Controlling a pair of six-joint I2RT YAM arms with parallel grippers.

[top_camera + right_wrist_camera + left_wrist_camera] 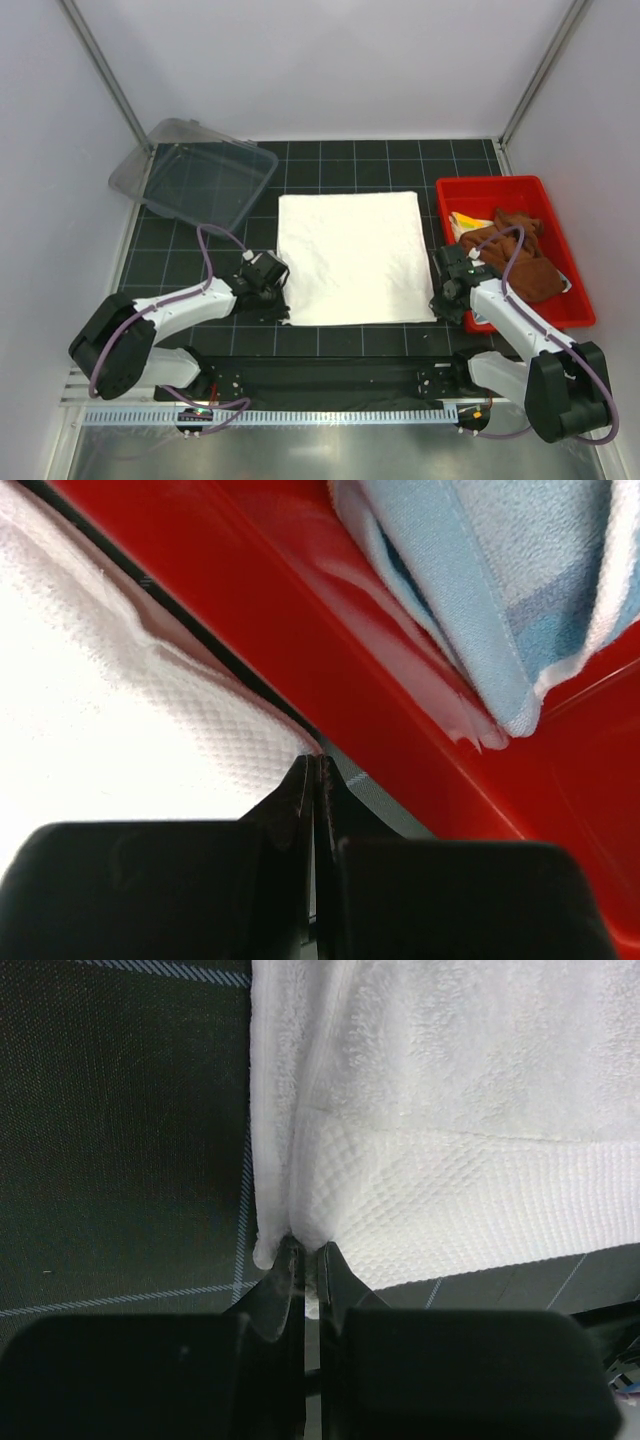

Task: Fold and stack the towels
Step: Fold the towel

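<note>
Cream towel (350,255), one (brown towel (520,268), one)

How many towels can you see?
4. The white towel lies flat on the mat; the brown towel, yellow towel and blue towel sit in the red bin. More may hide underneath.

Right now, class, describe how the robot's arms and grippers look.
The left arm and right arm have white links, chunky black joint housings and black bases. A mauve cable loops along each. The left gripper and right gripper have thin black fingers on blocky black bodies. No markings are readable.
</note>
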